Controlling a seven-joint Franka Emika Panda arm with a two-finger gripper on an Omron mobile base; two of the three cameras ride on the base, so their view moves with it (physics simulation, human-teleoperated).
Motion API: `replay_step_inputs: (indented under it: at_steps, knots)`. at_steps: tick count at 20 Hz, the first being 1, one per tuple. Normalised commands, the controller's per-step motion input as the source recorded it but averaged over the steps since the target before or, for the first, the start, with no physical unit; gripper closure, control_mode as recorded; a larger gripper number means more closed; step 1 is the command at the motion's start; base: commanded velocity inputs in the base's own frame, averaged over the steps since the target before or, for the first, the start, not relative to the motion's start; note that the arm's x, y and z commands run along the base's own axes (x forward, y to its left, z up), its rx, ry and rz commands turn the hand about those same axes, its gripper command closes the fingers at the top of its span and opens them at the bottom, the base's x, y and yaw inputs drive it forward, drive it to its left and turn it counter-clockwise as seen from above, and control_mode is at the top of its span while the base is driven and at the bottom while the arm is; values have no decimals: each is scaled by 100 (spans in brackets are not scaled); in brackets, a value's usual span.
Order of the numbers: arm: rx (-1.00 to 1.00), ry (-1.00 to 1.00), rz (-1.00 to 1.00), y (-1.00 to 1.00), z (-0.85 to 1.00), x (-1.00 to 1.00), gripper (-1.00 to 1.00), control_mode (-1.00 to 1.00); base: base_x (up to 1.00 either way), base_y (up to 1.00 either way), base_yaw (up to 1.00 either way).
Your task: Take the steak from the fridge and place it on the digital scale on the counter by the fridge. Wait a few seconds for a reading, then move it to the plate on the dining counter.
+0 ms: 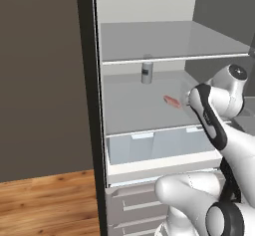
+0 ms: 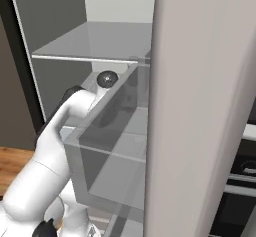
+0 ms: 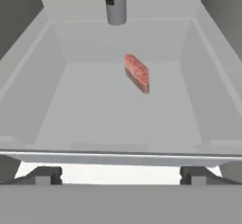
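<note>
The fridge (image 1: pixel 87 80) stands open. The steak (image 3: pixel 137 73), a small pinkish-red slab, lies on its middle shelf (image 1: pixel 134 113), right of centre, also seen as the steak (image 1: pixel 172 101). My gripper (image 3: pixel 120 176) is open at the shelf's front edge, facing the steak from a short way off, with nothing between its fingertips (image 3: pixel 43 175). The arm's wrist (image 1: pixel 199 103) sits just right of the steak. The digital scale, the plate and the dining counter are out of view.
A grey can (image 1: pixel 146 72) stands at the back of the same shelf, behind the steak. A glass shelf (image 1: pixel 169 43) lies above and translucent drawers (image 1: pixel 154 145) below. The open fridge door (image 2: pixel 200 106) with its clear bin (image 2: pixel 107 146) stands close on the arm's right.
</note>
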Motion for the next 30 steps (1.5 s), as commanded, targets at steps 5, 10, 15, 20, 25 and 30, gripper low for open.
replay_step_inputs:
  at_steps: [5,10,15,20,25,30]
  knots:
    - [2,3,0,-1,-27,57,-100,-100,0,0,0]
    - [1,2,0,0,-31,49,-100,-100,0,0,0]
    - [1,2,0,0,-27,43,-100,-100,0,0,0]
    - [1,3,0,-7,-25,40,-100,-100,0,0,0]
    - [0,2,0,-19,-17,37,-100,-100,0,0,0]
    - [0,2,0,-14,-15,42,-100,-100,0,0,0]
